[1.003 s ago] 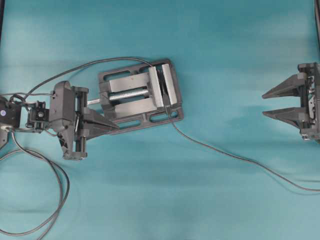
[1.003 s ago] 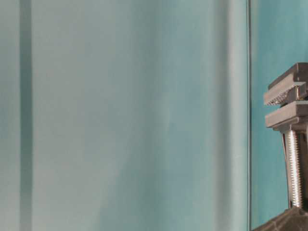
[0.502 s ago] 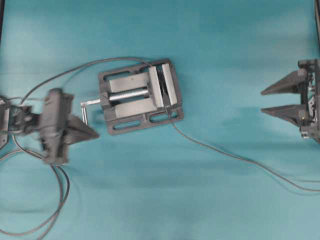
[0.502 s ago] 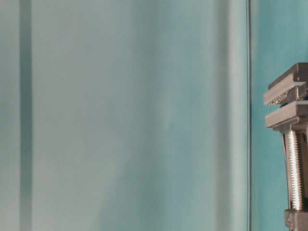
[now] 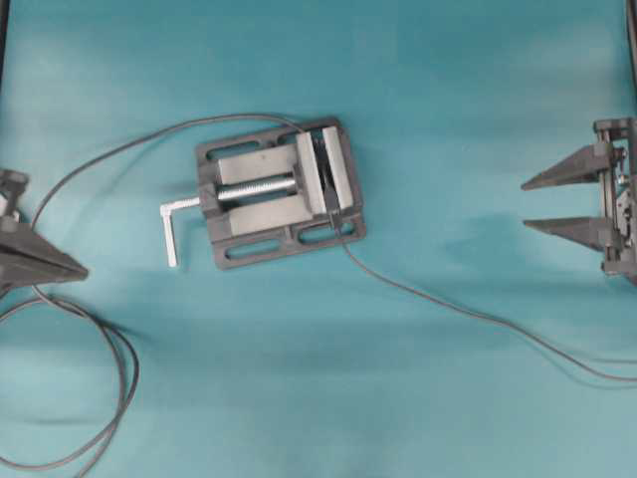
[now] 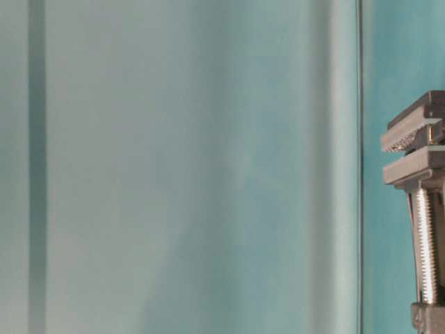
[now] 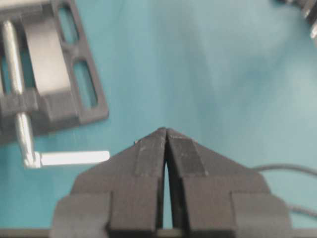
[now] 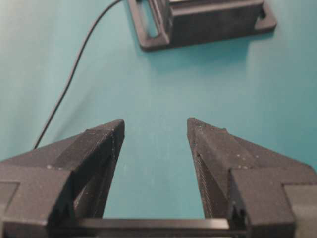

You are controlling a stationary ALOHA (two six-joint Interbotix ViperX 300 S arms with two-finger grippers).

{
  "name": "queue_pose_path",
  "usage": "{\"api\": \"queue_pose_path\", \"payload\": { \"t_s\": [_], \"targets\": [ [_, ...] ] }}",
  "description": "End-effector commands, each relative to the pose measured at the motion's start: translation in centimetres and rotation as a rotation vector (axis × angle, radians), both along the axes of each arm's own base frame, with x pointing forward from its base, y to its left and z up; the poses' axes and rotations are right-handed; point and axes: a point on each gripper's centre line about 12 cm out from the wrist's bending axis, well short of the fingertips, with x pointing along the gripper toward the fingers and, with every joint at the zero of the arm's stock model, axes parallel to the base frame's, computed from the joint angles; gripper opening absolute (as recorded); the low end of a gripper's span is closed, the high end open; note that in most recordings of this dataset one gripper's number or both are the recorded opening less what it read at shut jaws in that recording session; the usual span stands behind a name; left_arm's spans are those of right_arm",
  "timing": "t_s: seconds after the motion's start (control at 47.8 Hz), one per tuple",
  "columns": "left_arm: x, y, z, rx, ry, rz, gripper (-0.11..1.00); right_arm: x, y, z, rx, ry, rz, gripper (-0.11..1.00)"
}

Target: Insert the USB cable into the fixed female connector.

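Status: judged near complete, USB cable [image 5: 468,311] running from the right table edge into the jaws of the grey vise [image 5: 281,193], where the fixed female connector [image 5: 322,169] sits, too small to confirm full seating. Left gripper [image 7: 165,133] clenched on nothing, at the left edge, well apart from vise; right gripper [image 5: 542,204] spread wide, empty, well apart from cable and connector.

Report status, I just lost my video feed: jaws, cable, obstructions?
Left gripper shut, empty. Right gripper open, empty. USB cable runs on table to vise; plug end unclear. No obstructions.
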Motion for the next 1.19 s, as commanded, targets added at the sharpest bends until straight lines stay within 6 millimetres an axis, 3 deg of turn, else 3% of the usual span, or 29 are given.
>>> {"api": "queue_pose_path", "payload": {
  "t_s": [0.0,0.293,0.899,1.171],
  "targets": [
    [0.0,0.0,0.7,0.011,-0.032,-0.004,0.02,-0.2,0.1,0.0,0.004,-0.001,0.009,0.59],
    [-0.1,0.5,0.9,0.028,0.033,0.017,0.02,-0.9,0.4,0.1,0.016,-0.023,0.026,0.59],
    [-0.6,3.0,1.5,0.023,-0.095,0.191,0.02,-0.9,0.5,0.1,0.017,-0.018,0.031,0.59],
    [-1.2,2.7,-2.3,-0.035,-0.407,0.179,0.02,-0.9,0.5,0.1,0.015,-0.019,0.031,0.59]
  ]
}}
